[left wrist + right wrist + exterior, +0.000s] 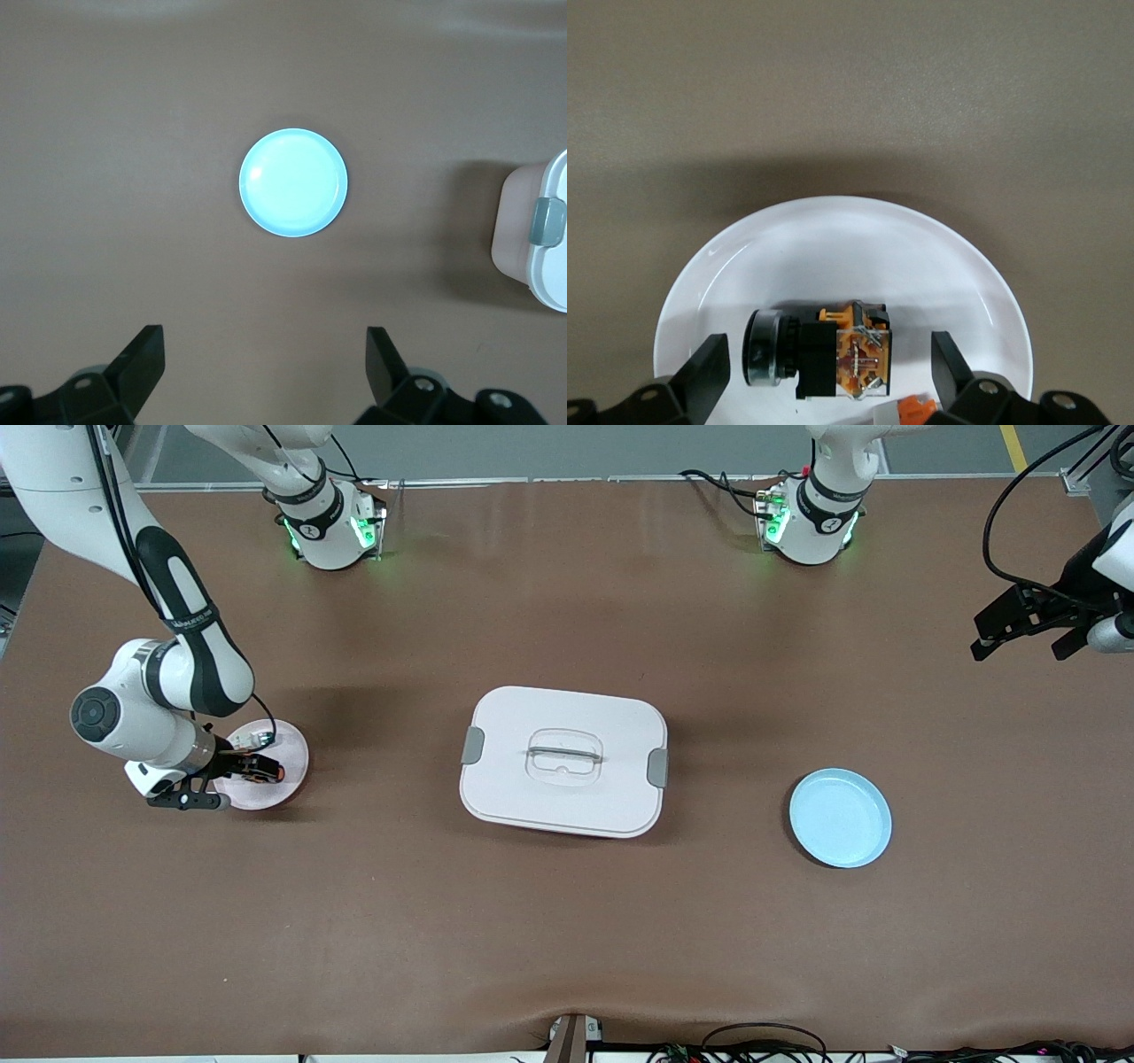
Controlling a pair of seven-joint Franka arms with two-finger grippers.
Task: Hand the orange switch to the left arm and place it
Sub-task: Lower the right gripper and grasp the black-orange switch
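Between spread fingers of right gripper (824, 376): orange switch (819, 352) on its side on white plate (833, 239), long axis crosswise to fingers, ungripped. Right arm bent low over plate. Left gripper (266, 367) spread, empty, high above blue plate (293, 182), box (564, 760) between plates.

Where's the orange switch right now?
The orange switch lies on the white plate at the right arm's end of the table, between the open right gripper's fingers.
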